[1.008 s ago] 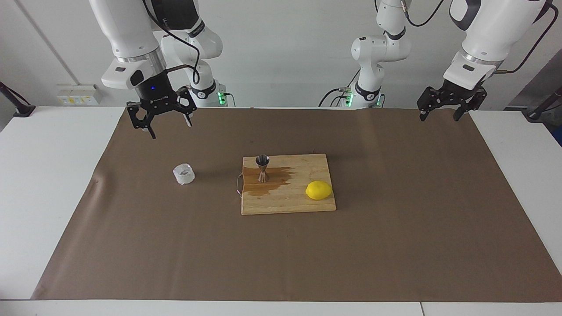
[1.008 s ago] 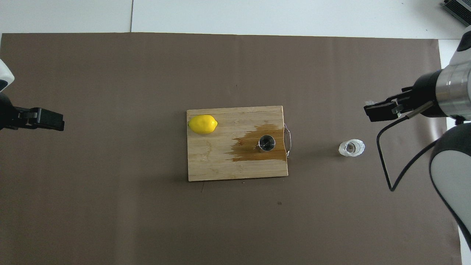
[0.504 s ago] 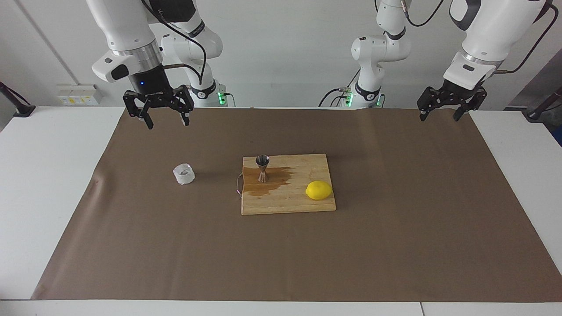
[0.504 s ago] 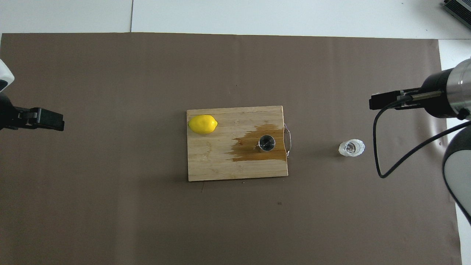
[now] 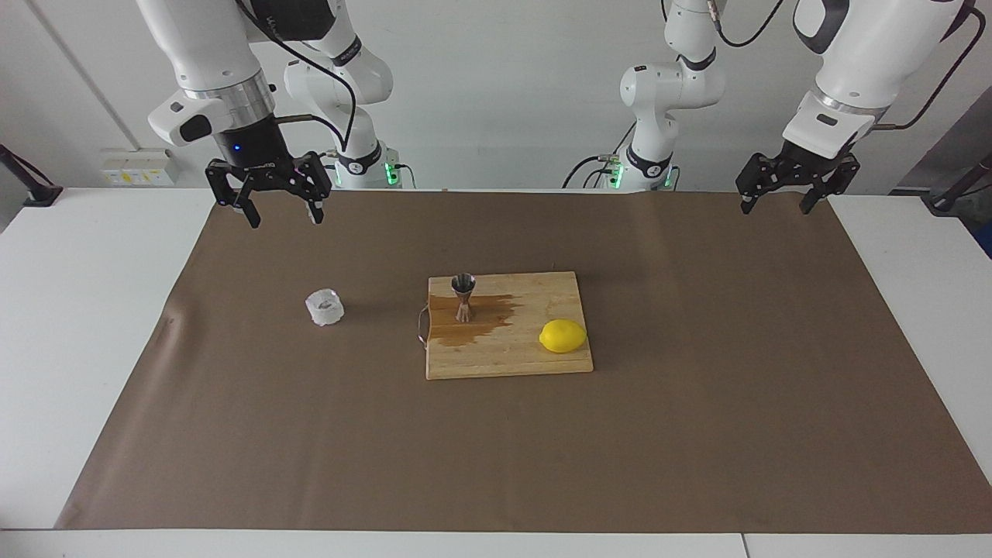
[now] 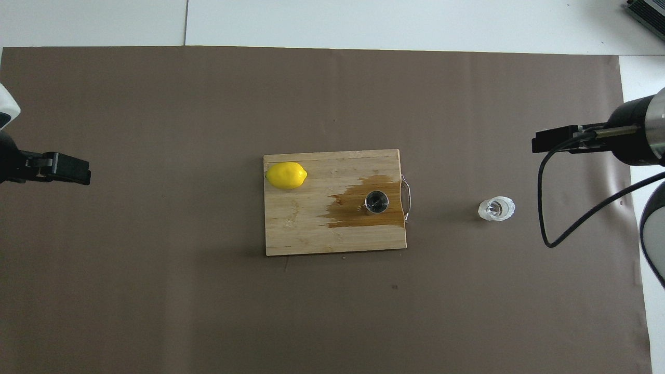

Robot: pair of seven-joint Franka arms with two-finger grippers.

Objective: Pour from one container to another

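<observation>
— Brown paper [image 5: 697,434] is seen spread over a white table [image 5: 77,310], with a pale wall at the robots' end. What is laid out on it?

— At the middle a wooden cutting board [image 5: 511,360] is set, its metal handle turned toward the right arm's end. A steel jigger [image 5: 463,297] is stood upright on the board, within a dark wet stain [image 5: 480,318] spread across the wood. A lemon [image 5: 563,336] is placed on the same board, toward the left arm's end, apart from the jigger.

— And the glass tumbler?

— The glass tumbler [image 5: 324,307] is found upright on the paper, off the board, toward the right arm's end of the table. It is touched by nothing.

— Where are the grippers pictured?

— The right gripper [image 5: 280,218] is held in the air over the paper near its own end of the table, well apart from the tumbler, its fingers spread and nothing carried between them. The left gripper [image 5: 775,205] is raised over the paper's edge at its own end, fingers likewise parted and empty.
</observation>
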